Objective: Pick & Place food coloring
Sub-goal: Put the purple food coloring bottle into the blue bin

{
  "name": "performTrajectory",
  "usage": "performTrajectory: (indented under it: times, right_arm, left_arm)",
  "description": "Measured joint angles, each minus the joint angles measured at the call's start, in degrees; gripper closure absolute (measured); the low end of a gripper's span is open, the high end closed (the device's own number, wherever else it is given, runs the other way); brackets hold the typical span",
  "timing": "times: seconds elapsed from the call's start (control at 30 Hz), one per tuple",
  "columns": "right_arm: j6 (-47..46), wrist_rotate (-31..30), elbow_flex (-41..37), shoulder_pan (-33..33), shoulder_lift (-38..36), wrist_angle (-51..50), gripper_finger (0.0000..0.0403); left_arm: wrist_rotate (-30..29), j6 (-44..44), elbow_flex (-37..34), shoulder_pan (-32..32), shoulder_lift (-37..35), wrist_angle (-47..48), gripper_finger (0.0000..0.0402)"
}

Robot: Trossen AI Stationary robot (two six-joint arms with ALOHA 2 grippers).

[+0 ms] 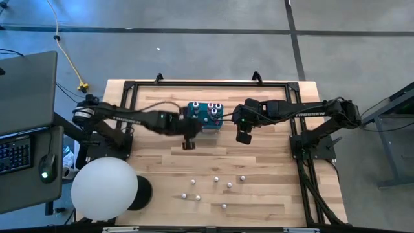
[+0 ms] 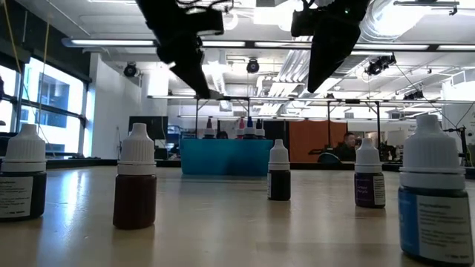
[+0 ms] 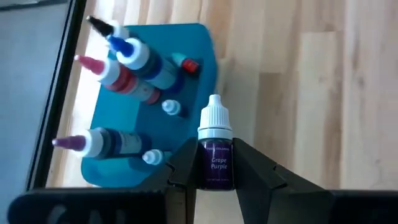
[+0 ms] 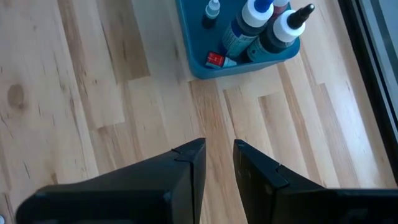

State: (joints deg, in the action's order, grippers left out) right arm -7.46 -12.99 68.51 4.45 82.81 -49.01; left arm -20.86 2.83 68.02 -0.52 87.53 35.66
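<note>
Closest to the low camera, five white-capped food coloring bottles [image 2: 135, 186] stand upright on the wooden table [image 1: 272, 194], spread apart from each other along its front half; from above, about seven white caps [image 1: 217, 178] dot that area, from near the table's middle toward the front edge. By the front left corner sits a large white ball [image 1: 103, 189] on a dark base.

Toward the middle of the back edge rests a teal box [image 1: 206, 116] holding several larger bottles with coloured tips, plus a few small ones.

Working across from the left: the left gripper [image 3: 214, 177] hangs above the table just in front of the box's left end, its fingers [image 3: 183, 165] clamped on one small bottle [image 3: 216, 149], dark-bodied, white-capped and labelled "Grape Purple", held clear of the wood.

Beyond the box's right end, the right gripper [image 4: 217, 162] hovers over bare wood, its fingers close together with only a narrow gap and nothing held between them.
</note>
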Motion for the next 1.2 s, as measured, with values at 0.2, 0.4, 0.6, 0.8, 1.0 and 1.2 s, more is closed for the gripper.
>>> performTrajectory:
  times: [0.2,0.4,0.6,0.8,1.0,1.2]
  right_arm:
    - [0.0,0.0,0.0,0.0,0.0,0.0,0.0329]
    - [0.0,0.0,0.0,0.0,0.0,0.0,0.0329]
    - [0.0,-0.1,0.0,0.0,0.0,0.0,0.0329]
    - [0.0,-0.1,0.0,0.0,0.0,0.2,0.0329]
    - [2.0,-3.2,0.0,0.0,0.0,0.5,0.0328]
    - [9.5,-3.1,0.0,0.0,0.0,1.9,0.0313]
  left_arm:
    - [8.8,2.9,-0.6,9.6,1.8,-2.3,0.0325]
    - [14.3,2.9,-5.4,16.6,1.8,-9.2,0.0325]
    - [16.5,2.9,-9.6,19.4,1.8,-13.8,0.0325]
    - [17.2,2.9,-13.8,19.3,2.2,-20.4,0.0325]
    - [17.1,1.4,-14.8,19.3,5.2,-23.9,0.0325]
    - [17.7,1.4,-14.8,19.3,7.8,-26.8,0.0325]
